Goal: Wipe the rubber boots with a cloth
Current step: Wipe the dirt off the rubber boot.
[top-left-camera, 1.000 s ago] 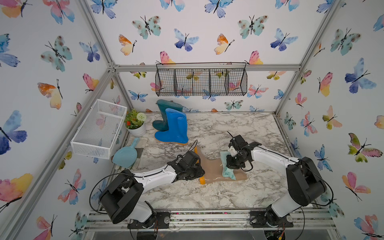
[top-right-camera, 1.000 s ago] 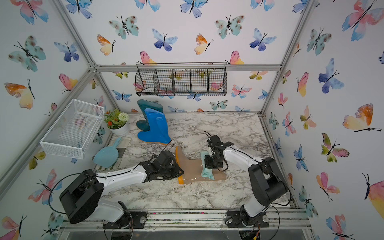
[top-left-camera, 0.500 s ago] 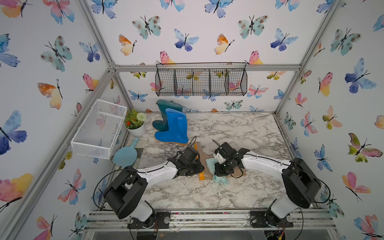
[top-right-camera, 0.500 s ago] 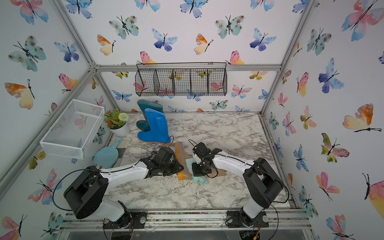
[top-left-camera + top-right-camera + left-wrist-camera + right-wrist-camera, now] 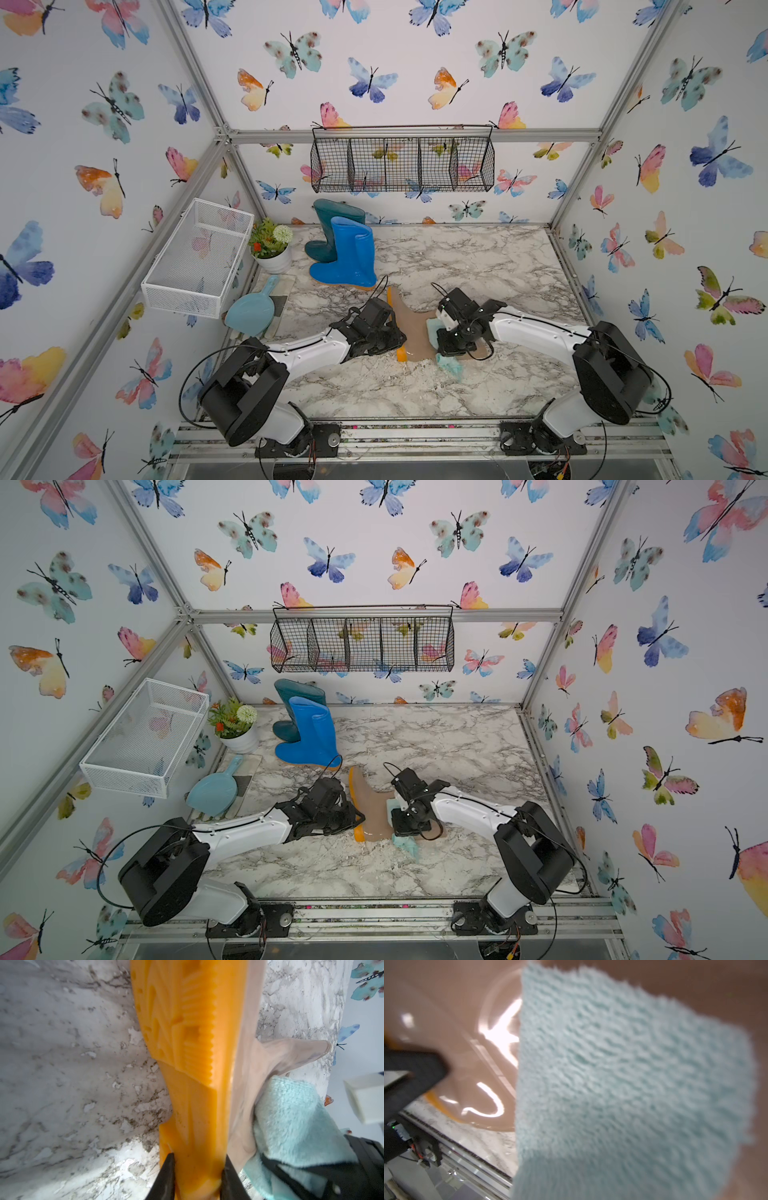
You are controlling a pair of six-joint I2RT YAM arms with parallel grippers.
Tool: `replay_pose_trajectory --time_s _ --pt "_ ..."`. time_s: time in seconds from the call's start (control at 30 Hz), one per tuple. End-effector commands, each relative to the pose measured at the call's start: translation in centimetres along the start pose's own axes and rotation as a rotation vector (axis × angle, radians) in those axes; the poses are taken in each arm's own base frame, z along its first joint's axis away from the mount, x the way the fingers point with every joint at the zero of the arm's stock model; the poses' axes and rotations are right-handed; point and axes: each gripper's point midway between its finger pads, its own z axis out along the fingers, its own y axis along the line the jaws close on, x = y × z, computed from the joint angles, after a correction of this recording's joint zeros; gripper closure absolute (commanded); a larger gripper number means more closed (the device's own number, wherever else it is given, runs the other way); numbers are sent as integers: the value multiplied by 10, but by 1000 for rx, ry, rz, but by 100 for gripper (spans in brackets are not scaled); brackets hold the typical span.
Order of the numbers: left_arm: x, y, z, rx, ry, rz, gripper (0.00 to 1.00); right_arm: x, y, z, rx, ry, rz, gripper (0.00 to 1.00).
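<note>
The beige boot (image 5: 411, 328) is laid flat, near the middle. Its stiff-looking sole (image 5: 187, 1043) is pinched by the left gripper (image 5: 198, 1159). The soft cloth (image 5: 623, 1084) is squeezed in the right gripper (image 5: 446, 343) against the boot's shiny, likely slippery side.

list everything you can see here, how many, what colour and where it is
beige boot: 1, beige with orange sole, lying on its side, front middle of the table
blue boot: 1, bright blue, upright, back left
teal boot: 1, dark teal, upright just behind the blue boot
cloth: 1, pale aqua, pressed against the beige boot
scoop: 1, light blue, table's left edge
potted plant: 1, white pot with greenery and flowers, back left corner
mesh basket: 1, white, on the left wall
wire basket: 1, black, on the back wall
table: 1, grey-veined marble
left hand: 1, black, clamped on the beige boot's sole
right hand: 1, black, shut on the cloth
</note>
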Motion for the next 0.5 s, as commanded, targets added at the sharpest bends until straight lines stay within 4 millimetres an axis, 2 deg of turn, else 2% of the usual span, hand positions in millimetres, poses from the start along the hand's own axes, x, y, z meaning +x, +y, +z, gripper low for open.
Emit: replay_pose_trajectory --time_s 0.0,0.03,0.13,0.2,0.3,0.37,0.47 --pt "-1 -3 0 -1 3 -6 100 7 18 8 31 48 -57 98" --pt "-1 -4 0 -1 4 -3 100 9 11 9 58 47 -43 97" --pt "-1 -3 -2 -3 1 0 100 18 -31 5 133 52 54 97" --pt "0 0 -4 -8 -3 -1 100 27 -65 -2 101 55 182 97" --pt "3 3 -5 -7 -2 -2 100 34 -101 -15 59 10 312 98" --pt "4 6 -4 -8 -1 -6 100 34 -103 -21 63 -10 307 98" --pt "6 6 -3 -1 1 -13 100 31 -86 -18 -1 7 295 98"
